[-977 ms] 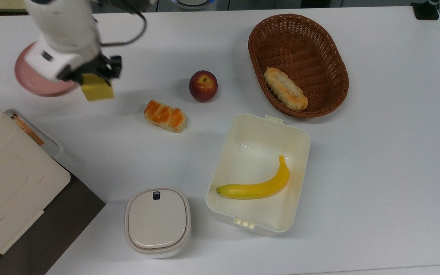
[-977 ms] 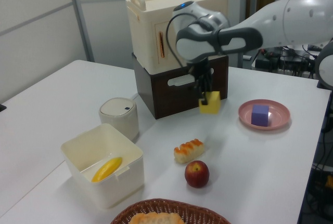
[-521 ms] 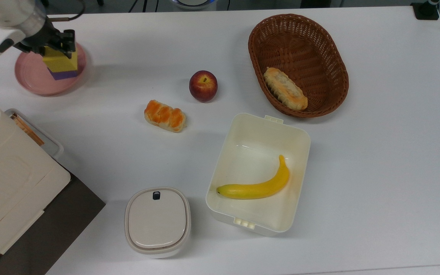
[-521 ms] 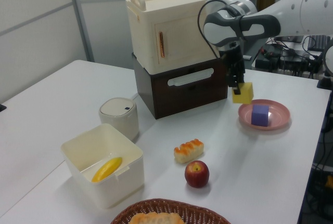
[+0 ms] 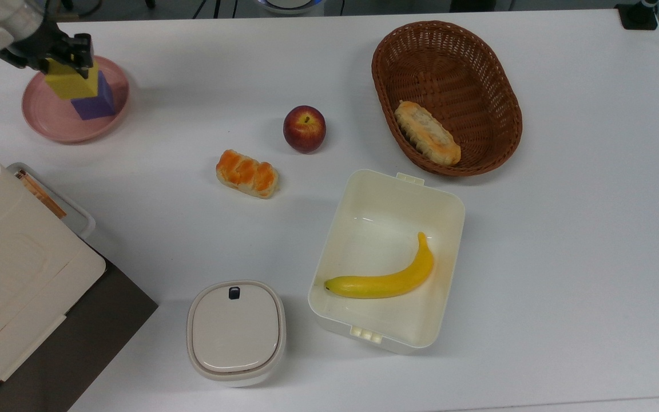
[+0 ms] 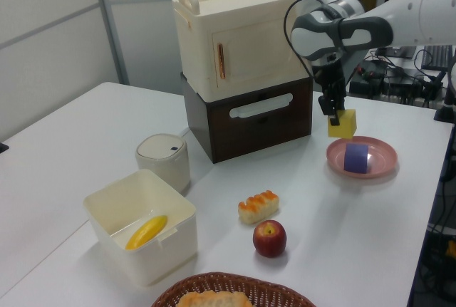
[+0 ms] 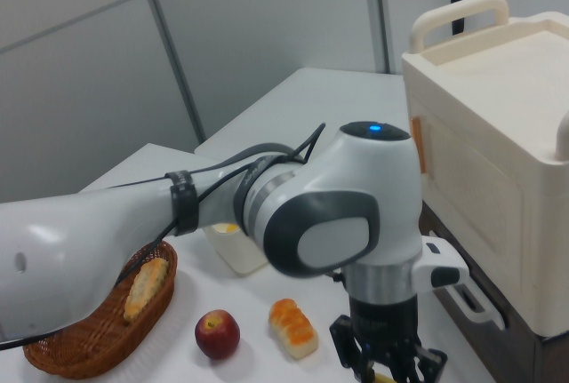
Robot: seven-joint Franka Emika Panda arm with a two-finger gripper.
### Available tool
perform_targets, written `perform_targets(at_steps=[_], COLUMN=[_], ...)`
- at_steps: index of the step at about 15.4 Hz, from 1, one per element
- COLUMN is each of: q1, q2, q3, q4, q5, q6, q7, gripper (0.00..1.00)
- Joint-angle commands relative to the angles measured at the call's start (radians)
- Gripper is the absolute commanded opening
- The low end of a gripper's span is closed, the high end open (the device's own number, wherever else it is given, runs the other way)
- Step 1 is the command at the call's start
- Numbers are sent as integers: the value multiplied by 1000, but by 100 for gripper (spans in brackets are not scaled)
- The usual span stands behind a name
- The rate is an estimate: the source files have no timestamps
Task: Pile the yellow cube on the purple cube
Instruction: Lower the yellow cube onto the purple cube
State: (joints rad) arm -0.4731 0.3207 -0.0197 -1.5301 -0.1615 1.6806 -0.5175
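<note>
My gripper [image 5: 68,63] is shut on the yellow cube [image 5: 70,86], holding it by its top in the air over the pink plate [image 5: 43,125] at the top view's far left. The purple cube [image 5: 96,104] sits on that plate, partly covered by the yellow one in the top view. In the left view the yellow cube [image 6: 343,125] hangs from the gripper [image 6: 333,113] above and slightly left of the purple cube [image 6: 356,158] on the plate [image 6: 385,152], with a gap between them. In the right view the gripper [image 7: 387,367] points down at the bottom edge.
An apple [image 5: 304,129] and an orange-glazed bread [image 5: 247,173] lie mid-table. A wicker basket [image 5: 509,109] holds another bread. A cream box [image 5: 404,178] contains a banana [image 5: 384,281]. A lidded white container [image 5: 235,332] stands near the cream box, and a cream-and-brown cabinet stack [image 6: 246,43] stands near the plate.
The gripper has carried the yellow cube from the open table over to the pink plate, ending above the purple cube. It stayed shut on the cube throughout.
</note>
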Motion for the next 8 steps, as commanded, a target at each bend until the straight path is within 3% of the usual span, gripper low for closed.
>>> perform_targets(at_steps=[1, 8], q1=[-36, -59], q2=[-169, -115], q3=[3, 1], q4=[-258, -274], q5=[7, 2], q6=[159, 183], q7=[-65, -75], gripper=[3, 7])
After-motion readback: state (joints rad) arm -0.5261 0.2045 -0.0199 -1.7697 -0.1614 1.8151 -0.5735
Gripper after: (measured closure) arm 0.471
